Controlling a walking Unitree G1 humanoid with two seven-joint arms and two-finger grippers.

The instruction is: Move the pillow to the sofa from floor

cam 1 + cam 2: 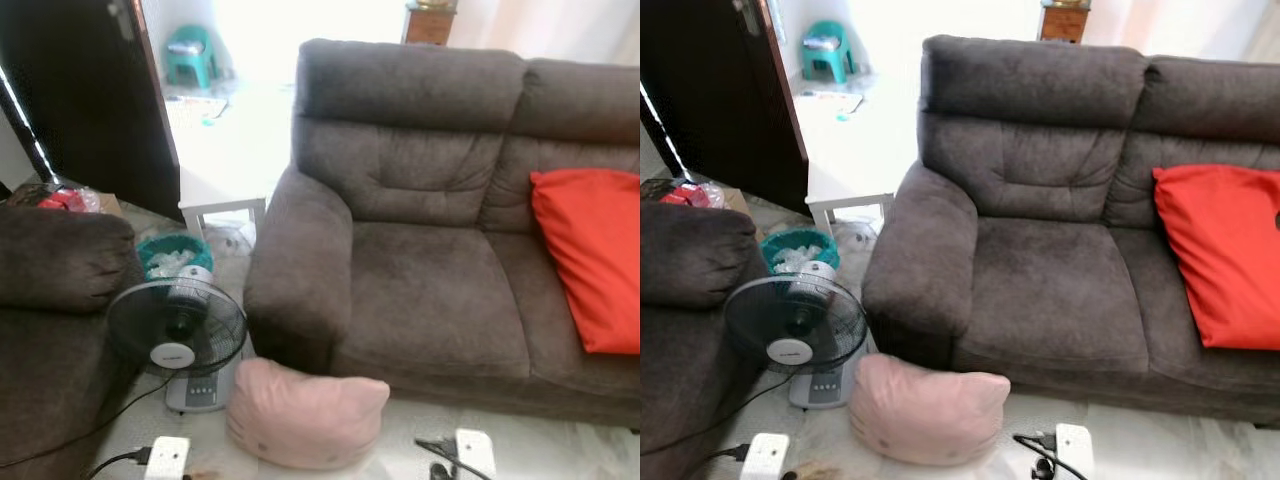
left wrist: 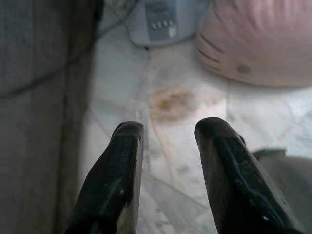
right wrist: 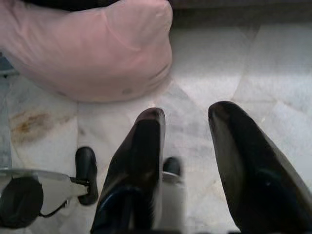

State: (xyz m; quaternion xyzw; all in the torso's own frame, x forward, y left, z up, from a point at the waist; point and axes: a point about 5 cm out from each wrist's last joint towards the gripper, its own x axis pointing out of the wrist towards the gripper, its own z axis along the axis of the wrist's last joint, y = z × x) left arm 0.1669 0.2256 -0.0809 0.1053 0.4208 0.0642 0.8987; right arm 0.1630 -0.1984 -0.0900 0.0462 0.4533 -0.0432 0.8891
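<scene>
Task not started. Nothing lifted yet, whole job left: reach down, grab, lift, carry up and over onto a seat cushion.

Far left: armchair (image 1: 55, 270), cut off by frame edge. Next over, standing fan (image 1: 178, 325) on marble floor (image 1: 400, 445), teal bin (image 1: 175, 255) behind it with something pale inside, too small to tell. My left claw's white housing at bottom edge with a dark cord.

Pink pillow (image 1: 305, 412) lying on floor, touching fan base on one side, tucked against front of grey sofa (image 1: 430, 290) just below its left arm. Cat-ear corners, small dots on the face.

Left claw (image 2: 168, 161) open, fingers apart, empty, hanging over bare floor with a brownish stain ahead; pillow and fan base further on, not touched. Right claw (image 3: 192, 165) also open and empty, over floor, pillow close ahead of the fingertips but apart. Its own white housing in head view, black plug and cord on top.

Sofa seat on left bare. Red cushion (image 1: 590, 255) on right seat, leaning on backrest, cut by right edge.

Hard to make out: bright washed-out doorway behind sofa, teal stool (image 1: 190, 55) there, wooden piece at top cropped. Red bundle (image 1: 62, 200) behind armchair unclear. Underside of pillow hidden.
</scene>
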